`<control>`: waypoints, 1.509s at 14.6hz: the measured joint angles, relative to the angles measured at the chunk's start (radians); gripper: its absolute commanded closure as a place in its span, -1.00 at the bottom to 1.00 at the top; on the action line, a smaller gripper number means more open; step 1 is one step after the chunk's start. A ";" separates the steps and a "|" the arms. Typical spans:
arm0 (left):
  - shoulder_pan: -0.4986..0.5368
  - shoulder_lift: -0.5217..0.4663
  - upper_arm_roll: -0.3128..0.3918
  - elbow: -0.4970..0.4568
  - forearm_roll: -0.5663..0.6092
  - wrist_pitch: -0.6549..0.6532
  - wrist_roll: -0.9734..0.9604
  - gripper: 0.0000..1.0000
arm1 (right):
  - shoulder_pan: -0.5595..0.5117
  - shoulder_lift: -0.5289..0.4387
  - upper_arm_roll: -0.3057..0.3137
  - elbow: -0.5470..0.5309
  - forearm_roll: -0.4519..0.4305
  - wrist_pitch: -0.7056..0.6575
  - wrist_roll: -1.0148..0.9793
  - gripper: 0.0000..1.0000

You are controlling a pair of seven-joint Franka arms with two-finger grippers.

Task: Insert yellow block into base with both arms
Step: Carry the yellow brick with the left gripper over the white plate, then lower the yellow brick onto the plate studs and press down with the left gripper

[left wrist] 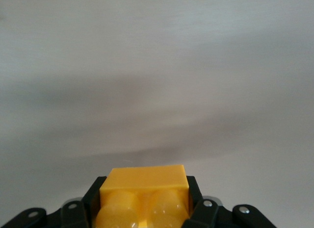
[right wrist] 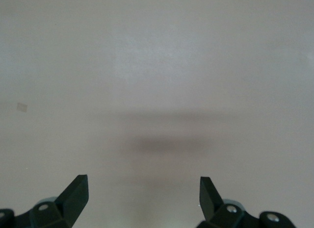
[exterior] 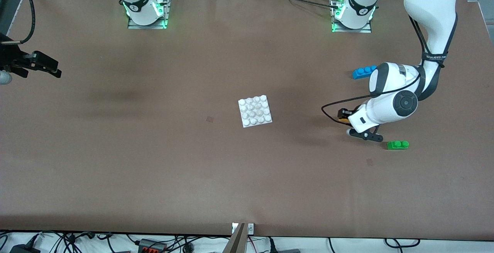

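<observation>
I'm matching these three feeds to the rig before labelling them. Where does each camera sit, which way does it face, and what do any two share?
Front view: high across the table, facing both arm bases; shows the base, the left gripper down at the left arm's end, the right gripper waiting over the right arm's end.
Left wrist view: on the left wrist, facing the table past its own fingers, which are shut on the yellow block.
Right wrist view: on the right wrist, facing bare table between open fingers.
Shared: front and left wrist views both show the yellow block.

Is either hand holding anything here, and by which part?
The left hand is shut on the yellow block, fingers on its two opposite side faces. The right hand is open and holds nothing.
</observation>
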 measured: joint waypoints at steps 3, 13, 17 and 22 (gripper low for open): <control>-0.047 -0.003 -0.068 0.090 -0.011 -0.112 -0.201 0.26 | -0.020 0.002 -0.012 0.000 0.002 -0.005 0.000 -1.00; -0.365 0.194 -0.079 0.279 -0.088 -0.006 -0.799 0.27 | -0.023 0.004 -0.011 0.000 0.008 -0.010 0.000 -1.00; -0.394 0.234 -0.079 0.291 -0.088 0.043 -0.886 0.27 | -0.023 0.004 -0.011 0.000 0.010 -0.011 0.000 -1.00; -0.419 0.247 -0.077 0.302 -0.087 0.069 -0.940 0.27 | -0.023 0.004 -0.011 0.000 0.011 -0.011 0.000 -1.00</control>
